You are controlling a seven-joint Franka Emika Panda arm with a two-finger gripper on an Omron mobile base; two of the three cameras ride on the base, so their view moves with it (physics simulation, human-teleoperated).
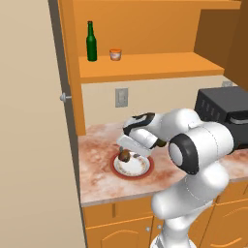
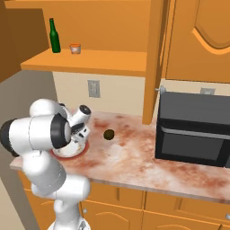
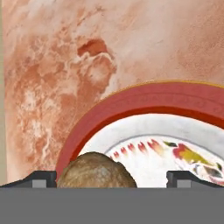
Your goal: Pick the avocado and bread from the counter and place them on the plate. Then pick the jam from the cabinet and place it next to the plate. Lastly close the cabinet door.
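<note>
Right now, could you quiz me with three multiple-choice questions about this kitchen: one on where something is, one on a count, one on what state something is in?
1. Where is the avocado?
A. on the plate
B. on the counter, right of the plate
C. on the cabinet shelf

2. How many things stand on the cabinet shelf?
A. one
B. two
C. four

3. What is between the gripper fingers?
A. nothing
B. the jam
C. the bread

Answers:
1 B: the right base view shows the dark ball on the counter, apart from the plate.
2 B: just a green bottle and the jam.
3 C: the hand view shows the bread between both fingertips, over the plate; whether they are clamping it, I can't tell.
</note>
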